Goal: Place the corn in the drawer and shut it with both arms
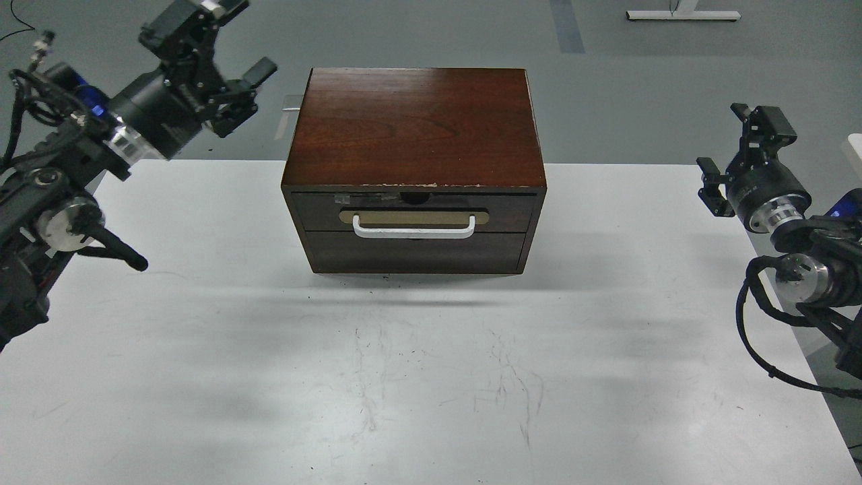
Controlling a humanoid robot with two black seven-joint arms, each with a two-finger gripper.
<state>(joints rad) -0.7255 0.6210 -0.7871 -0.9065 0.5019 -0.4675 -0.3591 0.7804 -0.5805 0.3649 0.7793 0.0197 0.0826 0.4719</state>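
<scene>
The drawer [316, 210] is pushed in flush with the front of the dark wood cabinet [414, 124]. Its beige oval plate and white bar handle [413, 233] face me. The corn is not in view. My left gripper [225, 50] is raised at the far left, above and behind the table's back edge, left of the cabinet top; its jaws stand open and empty. My right gripper [737, 148] hangs at the right table edge, well clear of the cabinet, open and empty.
The cabinet stands at the back middle of the white table [431, 377]. A plain handleless dark panel [414, 252] sits below the drawer. Grey floor lies behind, with a white stand base [680, 13] far back.
</scene>
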